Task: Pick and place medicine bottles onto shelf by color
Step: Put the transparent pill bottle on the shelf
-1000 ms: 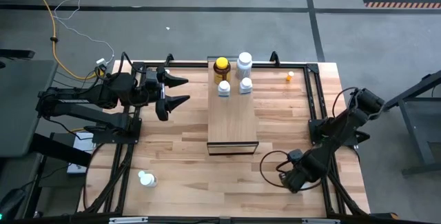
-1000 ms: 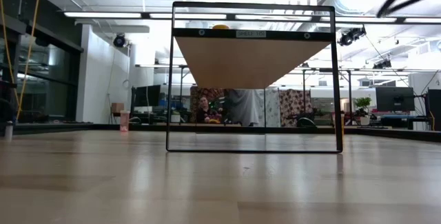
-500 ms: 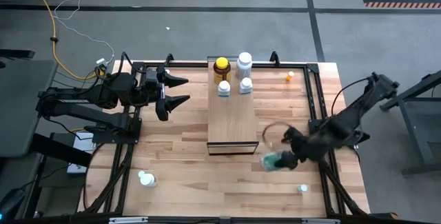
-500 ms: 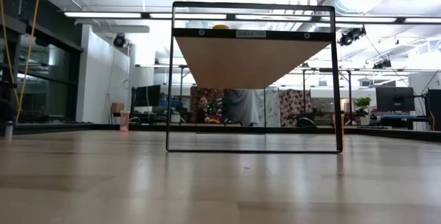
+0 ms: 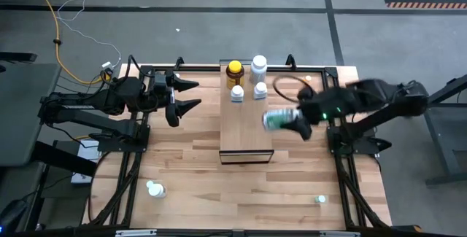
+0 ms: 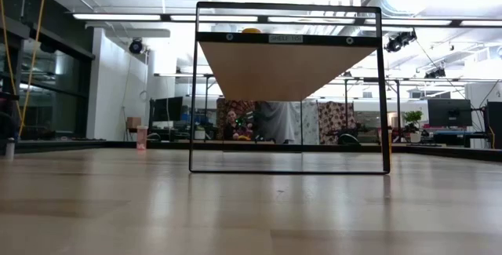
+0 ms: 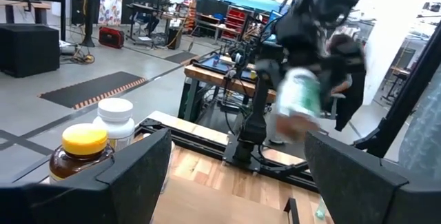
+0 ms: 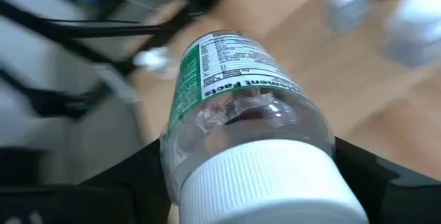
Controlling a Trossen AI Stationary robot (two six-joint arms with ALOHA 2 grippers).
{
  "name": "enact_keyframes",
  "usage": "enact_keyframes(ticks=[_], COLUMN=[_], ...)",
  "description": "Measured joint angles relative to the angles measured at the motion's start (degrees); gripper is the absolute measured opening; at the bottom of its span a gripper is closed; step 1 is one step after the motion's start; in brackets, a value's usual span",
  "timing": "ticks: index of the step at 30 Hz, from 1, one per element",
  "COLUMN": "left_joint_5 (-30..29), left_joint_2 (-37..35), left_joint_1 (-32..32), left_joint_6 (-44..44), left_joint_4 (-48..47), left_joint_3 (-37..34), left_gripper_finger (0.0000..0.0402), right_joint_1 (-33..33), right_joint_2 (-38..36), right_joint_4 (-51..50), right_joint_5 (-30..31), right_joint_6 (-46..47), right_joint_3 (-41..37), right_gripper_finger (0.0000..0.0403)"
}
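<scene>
My right gripper (image 5: pixel 290 122) is shut on a clear bottle with a green label and white cap (image 5: pixel 276 119), above the right edge of the light-wood shelf (image 5: pixel 246 124). At the shelf's far end stand an amber bottle with a yellow cap (image 5: pixel 234 71), a white bottle (image 5: pixel 258 65) and two small white bottles (image 5: pixel 236 94) (image 5: pixel 260 90). My left gripper (image 5: pixel 195 95) is open and empty, left of the shelf. Its wrist view shows the amber bottle (image 7: pixel 83 154) and the white bottle (image 7: pixel 116 116). My right gripper pinches the green-labelled bottle's body just behind its white cap (image 8: pixel 207 124) between its two fingers (image 8: pixel 134 176). The fingers slant down from the table's right. The bottle slants down along the fingers, its bottom toward the table's left, lifted clear.
A white bottle (image 5: pixel 155 189) lies on the table near the near left corner. A tiny bottle (image 5: pixel 319 200) lies near the near right corner. A tiny orange bottle (image 5: pixel 307 79) is at the far right. The low view shows the shelf's frame (image 6: pixel 286 90).
My right gripper has risen from the table's near right part with the green-labelled bottle. It has swung toward the far edge and the left, up to the shelf's right edge. The bottle is lifted clear. A tiny bottle now shows where the gripper was.
</scene>
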Motion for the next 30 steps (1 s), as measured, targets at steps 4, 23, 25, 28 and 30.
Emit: enact_keyframes(ticks=[4, 23, 25, 28, 30], left_joint_5=[-0.05, -0.02, -0.02, -0.02, -0.01], left_joint_2=[0.0, 0.0, 0.0, 0.0, 0.0], left_joint_1=[-0.02, -0.01, -0.02, -0.02, -0.02], left_joint_6=[0.0, 0.0, 0.0, 0.0, 0.0], left_joint_4=[0.0, 0.0, 0.0, 0.0, 0.0], left_joint_3=[0.0, 0.0, 0.0, 0.0, 0.0], left_gripper_finger=[0.0321, 0.0321, 0.0321, 0.0321, 0.0321], right_joint_1=[-7.5, -17.96, -17.95, -18.01, -18.25], right_joint_2=[7.56, 34.97, 36.25, 37.35, 37.79], right_joint_4=[-13.15, -30.83, -30.82, -30.85, -30.83], right_joint_5=[0.44, -7.67, -7.4, -5.82, -4.6], right_joint_6=[-8.19, -23.1, -23.11, -23.13, -23.11], right_joint_3=[11.6, 23.99, 23.99, 23.99, 23.99], right_gripper_finger=[0.0277, 0.0278, 0.0278, 0.0278, 0.0278])
